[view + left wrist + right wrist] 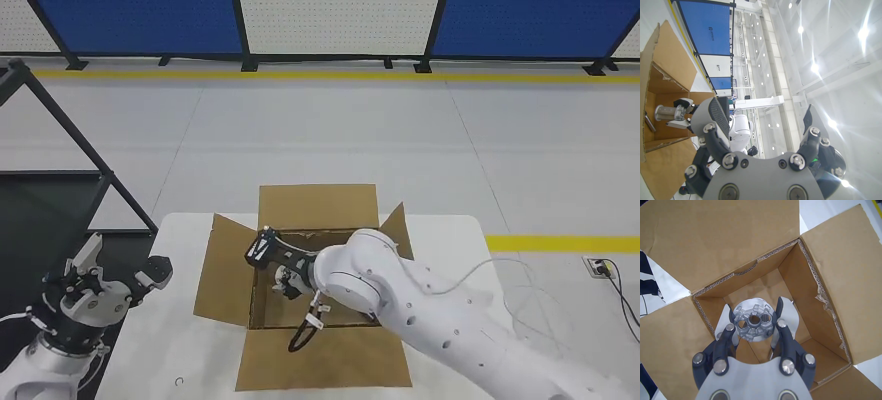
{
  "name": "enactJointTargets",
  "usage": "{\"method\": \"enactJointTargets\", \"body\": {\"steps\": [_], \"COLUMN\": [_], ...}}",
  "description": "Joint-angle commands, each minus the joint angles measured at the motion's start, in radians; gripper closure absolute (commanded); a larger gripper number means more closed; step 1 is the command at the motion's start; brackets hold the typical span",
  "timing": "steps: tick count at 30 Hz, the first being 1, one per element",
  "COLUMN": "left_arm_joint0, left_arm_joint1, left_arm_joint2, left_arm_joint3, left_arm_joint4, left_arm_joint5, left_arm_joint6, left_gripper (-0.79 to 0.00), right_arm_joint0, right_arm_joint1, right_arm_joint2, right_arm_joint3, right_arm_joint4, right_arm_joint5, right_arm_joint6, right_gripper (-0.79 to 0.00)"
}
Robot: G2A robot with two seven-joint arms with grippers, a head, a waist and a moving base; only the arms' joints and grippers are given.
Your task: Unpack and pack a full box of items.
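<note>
The box [318, 208] stands on the white table [445, 235] with all four flaps folded outward, and the right arm goes down into it from above. Inside, the right gripper [754, 308] holds a metal part [753, 323], a round flanged hub with a short cylindrical body. Its fingers press on opposite sides of the flange, about level with the rim. The left wrist view suggests the part hangs clear of the bottom, though the angle makes that hard to confirm. A slim metal rod [649, 123] lies on the box floor near one wall, apart from the held piece. Bare cardboard shows around these two items, so the box looks close to empty rather than full. The left gripper [762, 106] is off to the side of the box near the table's edge, turned upward toward the ceiling, with its fingers spread wide and nothing between them. The pictures alone do not settle whether the hub is on its way out or being put back in. Either way, much of the handling appears to be left, with at least the rod and the hub to deal with.
</note>
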Motion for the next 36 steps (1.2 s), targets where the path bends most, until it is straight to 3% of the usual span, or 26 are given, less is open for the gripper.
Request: {"method": "enactJointTargets", "body": {"steps": [1,7,17,26,36], "left_arm_joint0": [0.000,0.003,0.011,0.011,0.011], "left_arm_joint1": [0.000,0.001,0.002,0.002,0.002], "left_arm_joint2": [0.000,0.012,-0.003,-0.003,-0.003], "left_arm_joint3": [0.000,-0.008,-0.014,-0.014,-0.014], "left_arm_joint4": [0.000,0.015,-0.023,-0.023,-0.023], "left_arm_joint5": [0.000,0.004,-0.004,-0.004,-0.004], "left_arm_joint6": [0.000,-0.009,-0.039,-0.039,-0.039], "left_gripper": [-0.785,-0.785,-0.785,-0.785,-0.785], "right_arm_joint0": [0.000,-0.012,0.061,0.091,0.096], "right_arm_joint1": [0.000,-0.030,-0.165,-0.285,-0.381], "right_arm_joint2": [0.000,-0.024,-0.096,-0.154,-0.173], "right_arm_joint3": [0.000,0.072,0.400,0.636,0.839], "right_arm_joint4": [0.000,0.017,0.133,0.117,0.079], "right_arm_joint5": [0.000,0.002,-0.025,-0.005,0.010], "right_arm_joint6": [0.000,-0.018,-0.055,-0.127,-0.211], "right_gripper": [0.000,0.000,0.000,0.000,0.000]}}
